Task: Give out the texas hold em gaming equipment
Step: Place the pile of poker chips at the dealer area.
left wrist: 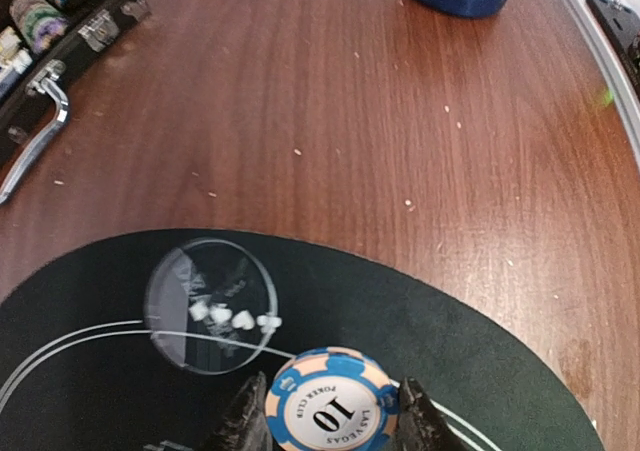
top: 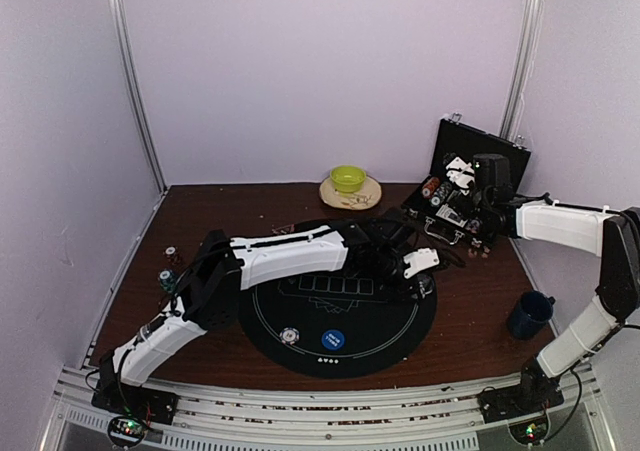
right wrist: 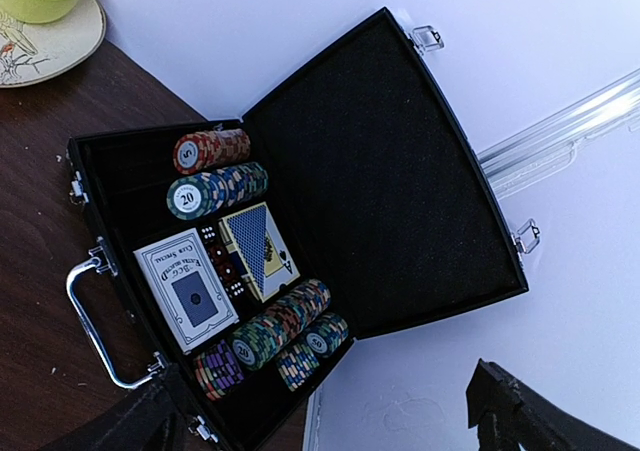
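My left gripper [left wrist: 330,409] is shut on a blue-and-orange poker chip [left wrist: 332,401] marked 10, held edge to edge just above the right part of the black round mat [left wrist: 470,371]. A clear round disc [left wrist: 210,304] lies on the mat just left of it. In the top view the left gripper [top: 424,269] reaches across the mat. My right gripper [right wrist: 322,426] is open and empty, hovering over the open black case [right wrist: 380,161], which holds rows of striped chips [right wrist: 280,323], two card decks [right wrist: 188,289] and dice. A blue disc [top: 333,339] and a whitish poker chip lie at the mat's near edge.
A green bowl on its plate [top: 348,181] stands at the back centre. A dark blue mug [top: 528,314] stands near the right edge, beside the right arm. Two small stacks of chips [top: 168,267] stand at the left of the table. The case's metal handle [left wrist: 35,136] faces the mat.
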### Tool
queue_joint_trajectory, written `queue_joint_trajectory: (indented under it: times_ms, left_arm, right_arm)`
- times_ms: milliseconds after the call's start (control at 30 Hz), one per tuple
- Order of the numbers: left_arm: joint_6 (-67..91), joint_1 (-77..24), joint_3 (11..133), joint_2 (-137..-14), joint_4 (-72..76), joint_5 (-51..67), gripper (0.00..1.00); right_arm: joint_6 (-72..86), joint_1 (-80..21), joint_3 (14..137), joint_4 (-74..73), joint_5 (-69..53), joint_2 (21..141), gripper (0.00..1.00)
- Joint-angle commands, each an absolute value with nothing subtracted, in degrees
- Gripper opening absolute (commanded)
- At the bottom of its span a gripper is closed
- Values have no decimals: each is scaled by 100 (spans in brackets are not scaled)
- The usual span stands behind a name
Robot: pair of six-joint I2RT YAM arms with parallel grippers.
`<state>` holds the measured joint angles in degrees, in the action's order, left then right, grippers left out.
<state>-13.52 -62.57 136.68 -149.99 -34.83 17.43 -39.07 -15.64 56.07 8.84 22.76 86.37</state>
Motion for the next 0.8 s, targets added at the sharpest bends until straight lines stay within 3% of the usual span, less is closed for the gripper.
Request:
queue_joint_trajectory:
  times_ms: [0,600,767]
  left_arm:
    - [-1217,-6321,13982,-15181,-3208,1822,27]
    - [-1147,-6407,14092,-15564,-3226,1811,28]
    - [-1151,-6420,14072,-15634,-3226,1819,32]
  right_arm:
    - [-3831,-1537,5599,984,2233,8486,100]
    - [-3856,-1547,5588,975,2198,8462,100]
    - [-3867,-1547,5575,984,2207,8459,100]
